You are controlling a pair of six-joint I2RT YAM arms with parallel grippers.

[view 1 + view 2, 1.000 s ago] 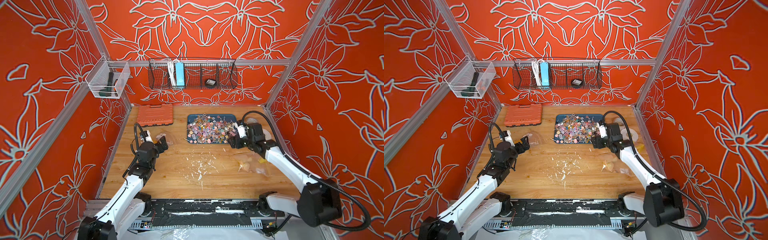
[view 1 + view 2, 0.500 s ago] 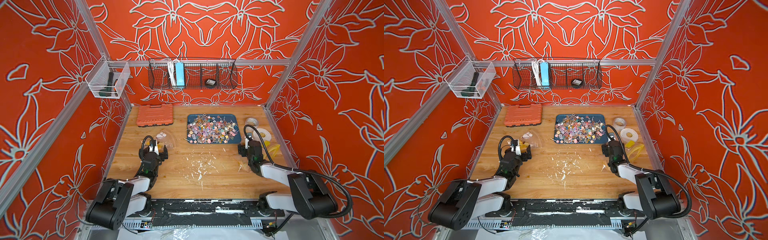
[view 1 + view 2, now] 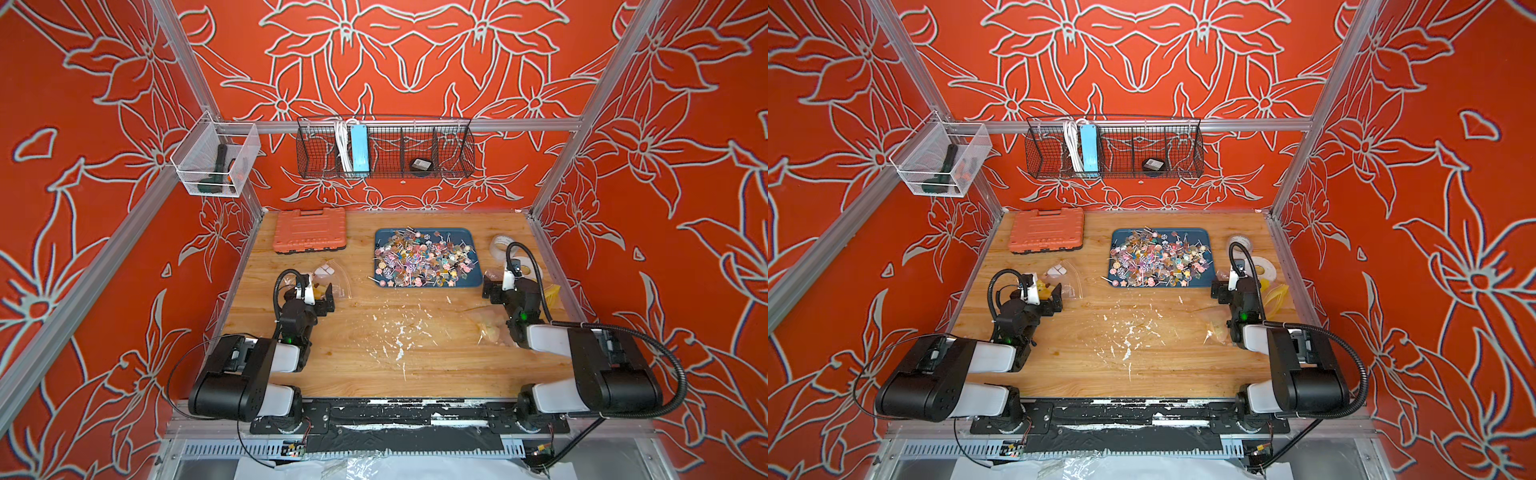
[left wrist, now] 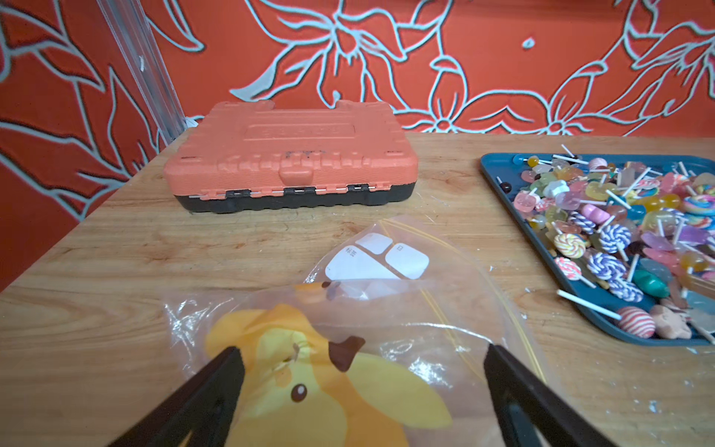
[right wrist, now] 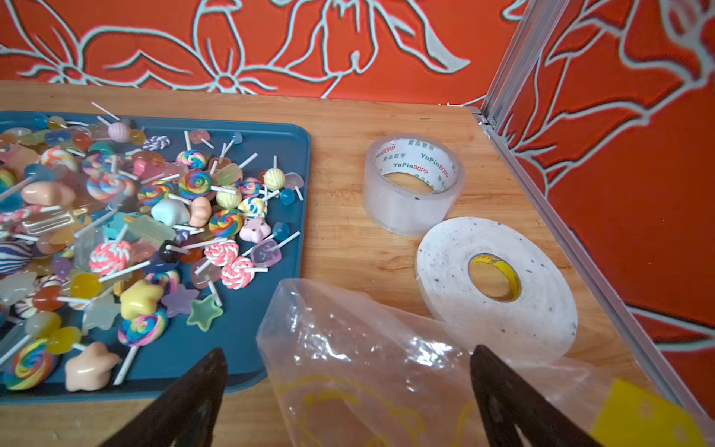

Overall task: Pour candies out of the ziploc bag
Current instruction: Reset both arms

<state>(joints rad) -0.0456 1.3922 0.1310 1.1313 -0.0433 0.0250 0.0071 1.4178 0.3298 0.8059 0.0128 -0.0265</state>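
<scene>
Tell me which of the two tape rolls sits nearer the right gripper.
The flat white roll with the yellow core; the clear printed roll stands farther off, beyond it.

Candies (image 3: 424, 259), centre of a top view: pink, purple, blue, yellow, many swirled, on white sticks. Tray (image 3: 467, 235) under them: dark teal. Tool case (image 3: 309, 230), to its left: orange lid, black base. Bag (image 4: 332, 371) between my black fingers (image 4: 216, 383): clear, yellow cartoon print, white label patches. Walls (image 3: 415, 62): orange-red, pale flower outlines.
</scene>
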